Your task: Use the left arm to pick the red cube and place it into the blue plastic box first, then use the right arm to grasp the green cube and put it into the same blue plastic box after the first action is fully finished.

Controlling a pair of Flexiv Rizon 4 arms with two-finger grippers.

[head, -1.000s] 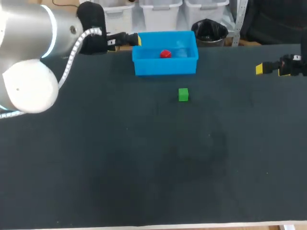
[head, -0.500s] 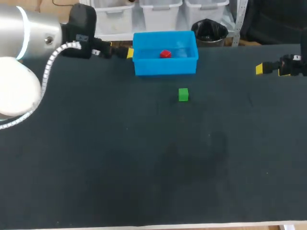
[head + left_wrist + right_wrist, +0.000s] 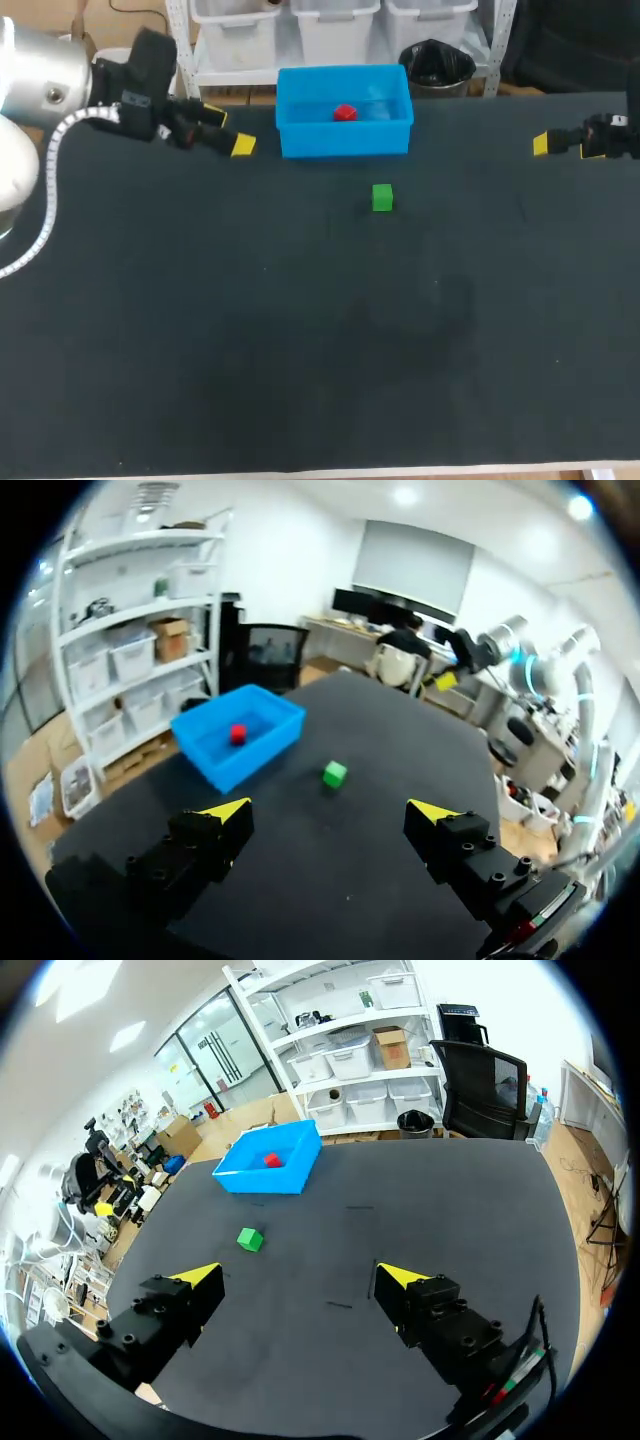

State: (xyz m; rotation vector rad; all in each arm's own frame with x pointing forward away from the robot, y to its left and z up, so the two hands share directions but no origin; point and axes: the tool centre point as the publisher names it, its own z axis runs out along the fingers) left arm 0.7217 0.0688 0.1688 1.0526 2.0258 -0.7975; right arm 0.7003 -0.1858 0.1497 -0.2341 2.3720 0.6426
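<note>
A robotics lab: a left arm (image 3: pixel 60 85) and right arm (image 3: pixel 610 135) flank a black table (image 3: pixel 300 350).

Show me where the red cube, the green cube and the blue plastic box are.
red cube (image 3: pixel 345 113), head view, top face.
green cube (image 3: pixel 382 197), head view, its middle.
blue plastic box (image 3: pixel 345 140), head view, front wall.

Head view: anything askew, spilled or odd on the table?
Nothing stands out. Red cube lies in the upright blue plastic box; green cube sits flat on the table near it; left gripper and right gripper open, empty.
</note>
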